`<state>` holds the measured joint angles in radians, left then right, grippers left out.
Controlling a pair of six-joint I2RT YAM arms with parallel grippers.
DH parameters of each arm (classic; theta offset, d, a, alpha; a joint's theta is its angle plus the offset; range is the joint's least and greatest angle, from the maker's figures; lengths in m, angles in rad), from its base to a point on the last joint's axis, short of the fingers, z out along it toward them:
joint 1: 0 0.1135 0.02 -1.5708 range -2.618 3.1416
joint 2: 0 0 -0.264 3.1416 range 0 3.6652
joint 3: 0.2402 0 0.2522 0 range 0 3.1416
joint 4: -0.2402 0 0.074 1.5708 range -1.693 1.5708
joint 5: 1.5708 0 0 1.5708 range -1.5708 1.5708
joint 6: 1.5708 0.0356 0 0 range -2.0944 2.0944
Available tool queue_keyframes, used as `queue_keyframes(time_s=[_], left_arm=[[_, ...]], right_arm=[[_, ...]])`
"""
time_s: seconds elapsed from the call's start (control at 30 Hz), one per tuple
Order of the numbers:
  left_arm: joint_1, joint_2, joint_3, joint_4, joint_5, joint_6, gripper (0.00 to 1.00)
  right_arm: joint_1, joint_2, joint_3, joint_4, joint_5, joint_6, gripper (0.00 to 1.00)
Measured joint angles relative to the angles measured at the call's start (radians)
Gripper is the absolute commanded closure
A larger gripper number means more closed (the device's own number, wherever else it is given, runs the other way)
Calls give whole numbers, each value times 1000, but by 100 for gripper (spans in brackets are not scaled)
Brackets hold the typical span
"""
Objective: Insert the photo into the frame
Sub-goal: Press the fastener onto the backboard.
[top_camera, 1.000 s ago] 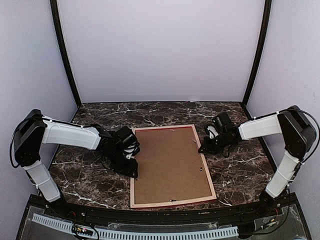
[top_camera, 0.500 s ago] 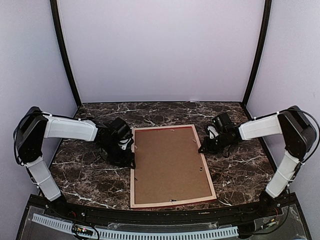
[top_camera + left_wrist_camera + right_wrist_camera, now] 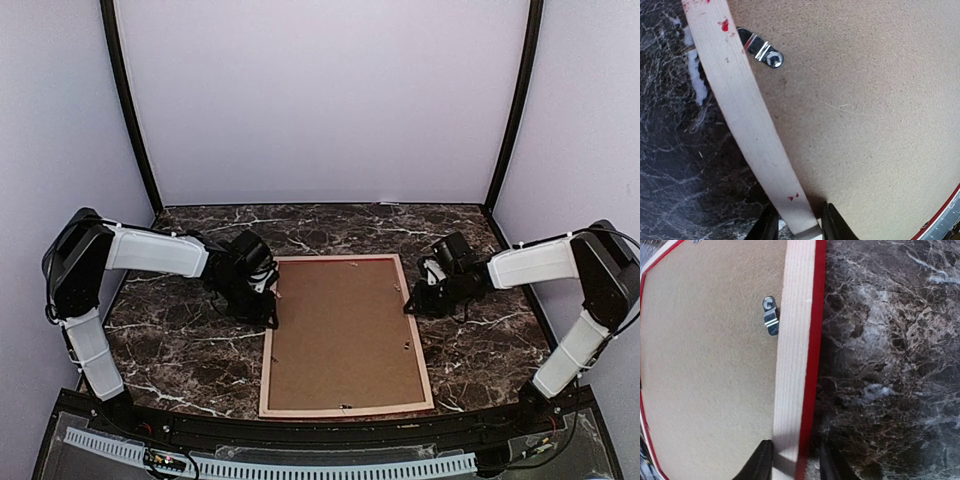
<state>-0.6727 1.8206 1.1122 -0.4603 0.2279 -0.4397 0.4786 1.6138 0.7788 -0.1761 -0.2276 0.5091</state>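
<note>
Frame [image 3: 345, 410] is lying face down on the counter [image 3: 170, 350], roughly centred between the two arms. Long sides run away from me and it sits slightly skewed. Pale wood rear edges are up, with a red strip showing along the outer edge.

Brown backing board [image 3: 343, 330] sits inside the rails and fills the opening. I can see a small metal turn clip [image 3: 762, 50] on the left rail, and another clip [image 3: 770, 315] by the right rail. The left one reaches from the rail onto the board; the right one lies on the board alongside its rail.

Left pincer [image 3: 272, 318] is down on the left rail, towards the far half. On its wrist view the fingers [image 3: 767, 227] straddle the pale rail, one on the counter side and one over the board. The gap is narrow and the pads sit very close to the wood on both sides. I can't tell whether it is actually clamping the rail.

Right pincer [image 3: 408, 305] is down on the right rail, at about the same height as the left one. Its fingers [image 3: 760, 462] also straddle the rail. The inner finger is against the pale wood. The outer one stands a little off the red edge with dark counter showing between them, so I read it as slightly parted and not gripping.

Both arms reach inward from the sides, low over the marble-pattern top.
</note>
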Motion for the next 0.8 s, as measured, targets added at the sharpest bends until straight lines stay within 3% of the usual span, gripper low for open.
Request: queue_keyframes(time_s=[0.1, 0.27, 0.6, 0.8], left_arm=[[1, 0, 0, 2, -13, -7, 70], [1, -2, -2, 11, -34, -32, 72], [1, -5, -8, 24, -39, -55, 72], [1, -5, -10, 26, -38, -55, 72]], right_arm=[[2, -47, -27, -56, 10, 6, 46], [18, -127, -55, -127, 35, 26, 38], [161, -198, -96, -179, 69, 103, 36], [220, -185, -98, -192, 106, 145, 41]])
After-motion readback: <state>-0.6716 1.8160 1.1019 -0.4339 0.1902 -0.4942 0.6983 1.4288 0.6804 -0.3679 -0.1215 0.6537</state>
